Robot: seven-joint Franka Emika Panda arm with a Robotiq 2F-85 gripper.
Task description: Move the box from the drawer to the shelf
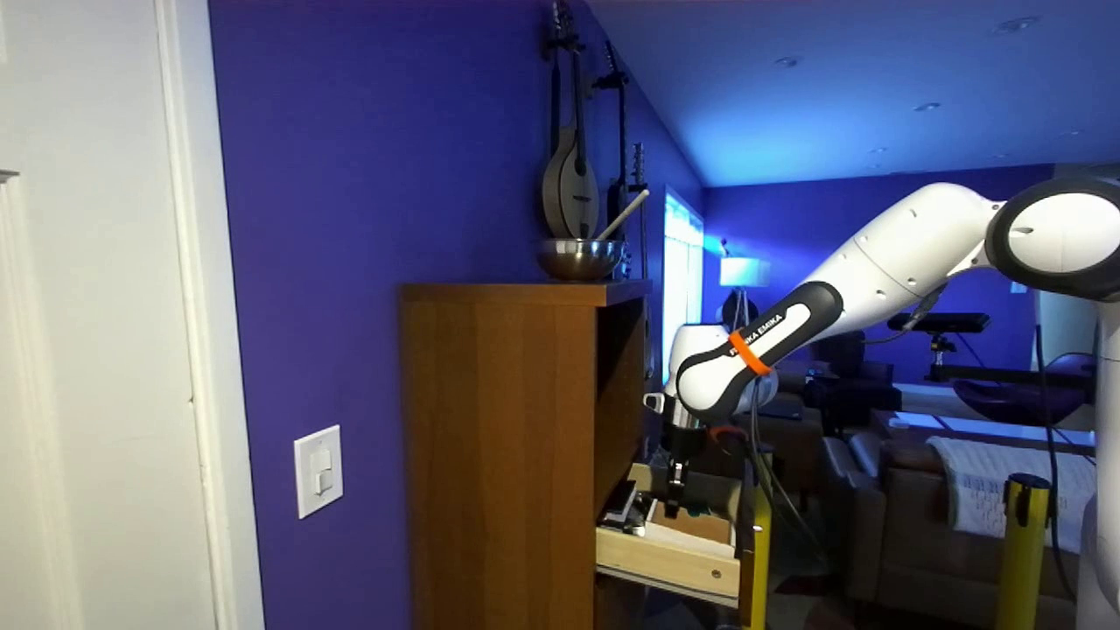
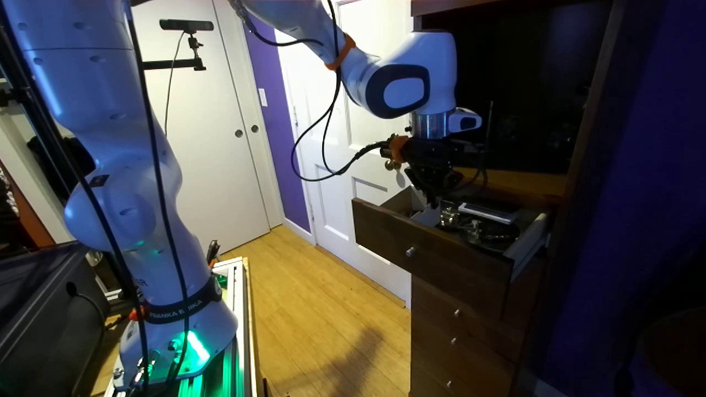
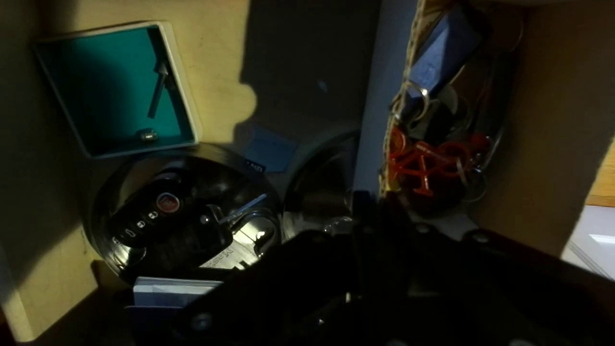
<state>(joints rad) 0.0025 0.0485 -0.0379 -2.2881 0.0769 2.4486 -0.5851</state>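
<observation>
1. Black two-finger gripper (image 3: pixel 381 198) has its fingers together on one wall of the small whitish open-topped box with brown insides (image 3: pixel 387 81). Looks clamped, anyway; it's murky down there and I can't see the contact itself.
2. That box is inside the pulled-out drawer with pale wood sides and dark brown front (image 1: pixel 669 562). Its bottom is hidden, so can't tell if it touches the drawer floor.
3. Only the wrist view shows what's in the box: tangled red plastic bits (image 3: pixel 425 166) and a flat-sided blue block (image 3: pixel 444 55). It also gives the clearest look at a round glossy dish (image 3: pixel 216 156) with a black key fob (image 3: pixel 144 221) in it, just beside a square pale tray with teal lining (image 3: pixel 108 91).
4. In an exterior view there's a round metal knob (image 2: pixel 410 251) on the drawer front, and from that angle the front blocks most of the box.
5. Above the drawer is the dark recessed shelf (image 2: pixel 518 99) in the tall medium-brown wooden cabinet (image 1: pixel 503 455). Inside's basically pitch black.
6. In an exterior view you also get a shiny steel bowl (image 1: pixel 580 260) on the cabinet top, and the white robot arm (image 1: pixel 901 245) running off the right edge.
</observation>
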